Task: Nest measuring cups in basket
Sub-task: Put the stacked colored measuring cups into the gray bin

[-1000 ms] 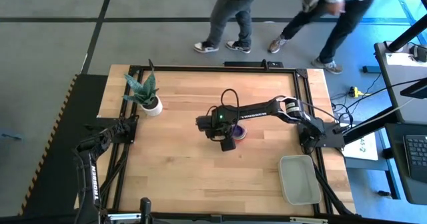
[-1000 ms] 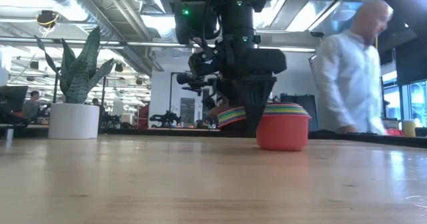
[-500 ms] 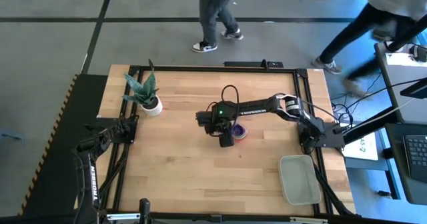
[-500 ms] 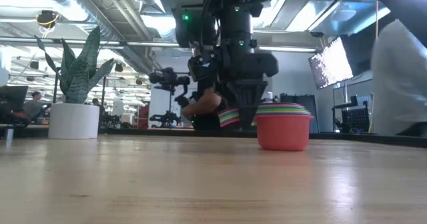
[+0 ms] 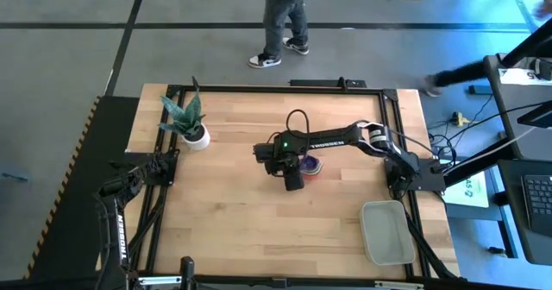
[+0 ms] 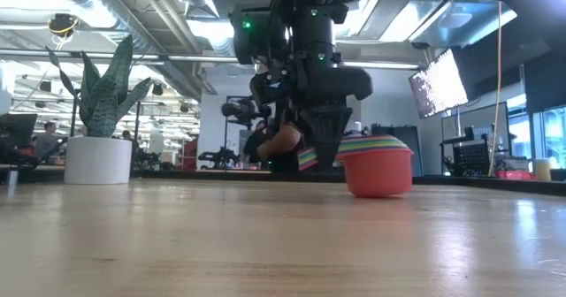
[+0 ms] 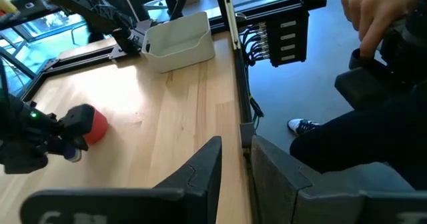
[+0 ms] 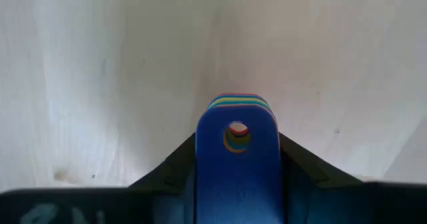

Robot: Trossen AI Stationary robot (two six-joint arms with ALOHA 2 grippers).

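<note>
Right pincer (image 5: 296,179) sits low at the centre of the high view, clamped on the stacked flat handles (image 8: 237,147) of the measuring cups (image 6: 376,164). In the right wrist view a blue handle with a round hole lies between its two dark fingers (image 8: 167,171), with green, yellow and red edges layered behind it. In the low view the cups are already nested, a red cup outermost and coloured rims showing above it, and the stack looks tipped slightly, one side just off the table (image 6: 177,244).

The basket (image 5: 387,231) stands well apart, in the lower right of the high view, near the base of the right arm.

Left pincer (image 7: 237,177) waits at the lower left of the high view, its fingers close together and holding nothing.

The step in hand looks like lifting the whole stack by its handles. Next comes carrying it across to the basket; that calls for a firm hold, since the thin handles could slip or the cups could swing.
</note>
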